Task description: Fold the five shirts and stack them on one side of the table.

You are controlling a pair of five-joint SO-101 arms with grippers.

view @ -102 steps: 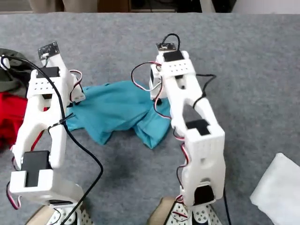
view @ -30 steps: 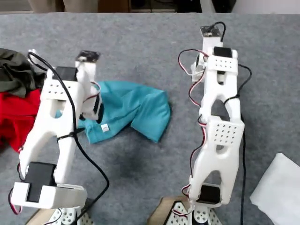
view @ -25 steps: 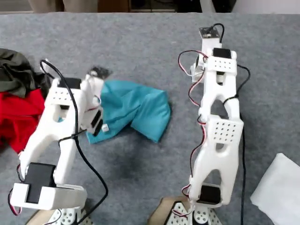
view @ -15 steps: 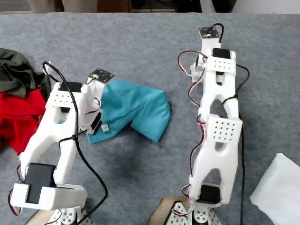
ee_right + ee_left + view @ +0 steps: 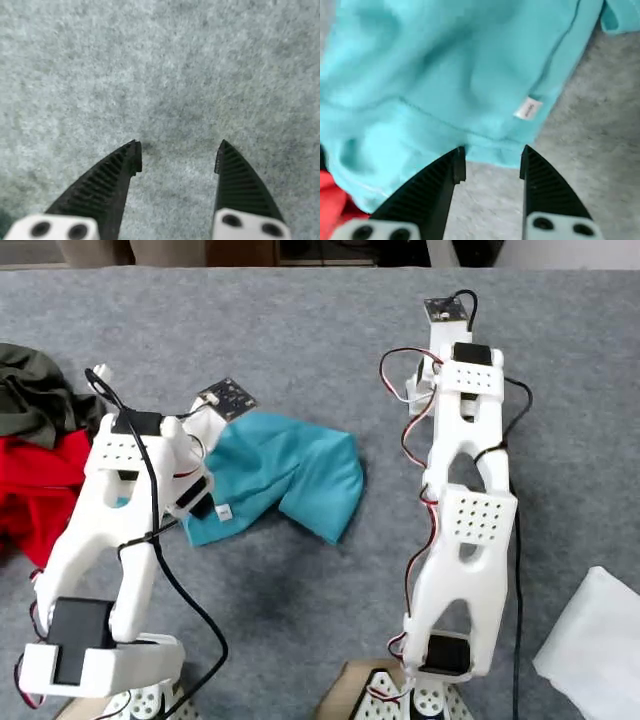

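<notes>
Centre-left on the table (image 5: 300, 330), the teal shirt (image 5: 290, 475) lies crumpled between the arms, not yet folded. Over its near-left edge the left arm (image 5: 125, 490) has its jaws open, tips at the hem by the white label (image 5: 528, 108). Off right, the right arm (image 5: 465, 490) has its jaws open above bare table. Far left, a red shirt (image 5: 35, 490) and a dark olive shirt (image 5: 35, 400) lie heaped. Risk: a pinch here likely catches bunched layers and drags the shirt as a wad.

Teal shirt (image 5: 290, 465) (white tag (image 5: 528, 108)), red shirt (image 5: 35, 490), grey table (image 5: 300, 340).
</notes>
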